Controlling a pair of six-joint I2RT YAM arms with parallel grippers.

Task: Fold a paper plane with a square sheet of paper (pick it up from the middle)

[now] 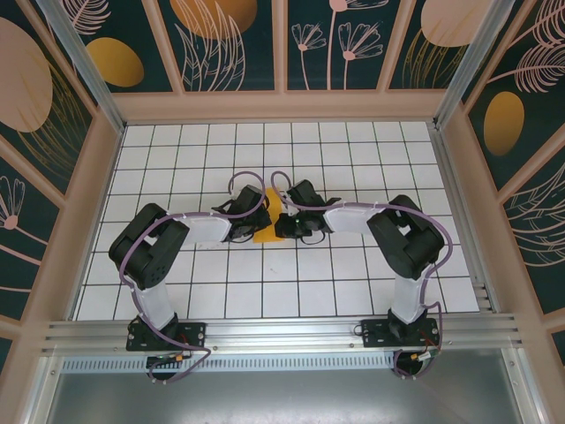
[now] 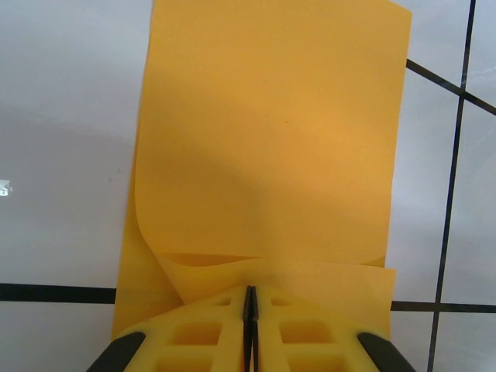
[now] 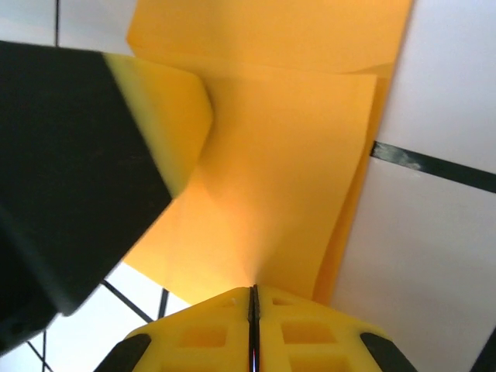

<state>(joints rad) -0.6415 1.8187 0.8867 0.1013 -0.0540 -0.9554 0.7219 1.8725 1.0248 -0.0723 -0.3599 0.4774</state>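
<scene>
The half-folded square sheet of paper (image 1: pixel 269 221) lies mid-table. The left gripper (image 2: pixel 249 298) at its 9 o'clock and the right gripper (image 3: pixel 253 294) at 3 are both almost shut, apparently on its edges. Uneven pulling could tear it or skew the crease.

My left gripper (image 2: pixel 249 310) and right gripper (image 3: pixel 253 306) were close together over the square sheet of paper (image 1: pixel 270 219), with a gap between them; the table (image 1: pixel 371 159) around lay open to the walls (image 1: pixel 95 190).
</scene>
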